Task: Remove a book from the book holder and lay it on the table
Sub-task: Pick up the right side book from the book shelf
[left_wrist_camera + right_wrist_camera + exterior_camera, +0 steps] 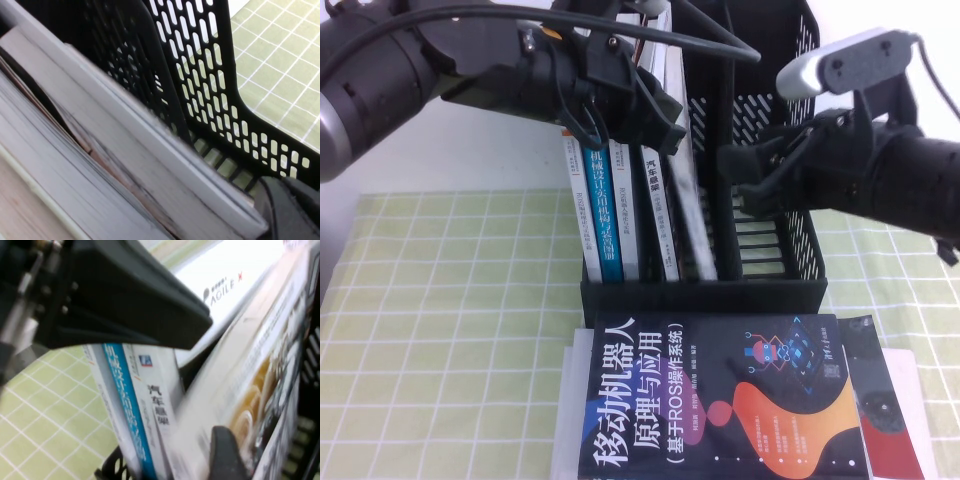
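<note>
High view showing left gripper (655, 125) clenching the book (686, 200), tilting it in the book holder (760, 150). Right gripper (750, 175) hovering beside, open. Advising lifting straight, clearing the rim before lowering to the table (440, 300).

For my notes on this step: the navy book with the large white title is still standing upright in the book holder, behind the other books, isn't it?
Not quite. The high view shows the navy book lying flat on the table, in front of the book holder, not standing in it. The left end effector and right end effector are both at the holder.
</note>
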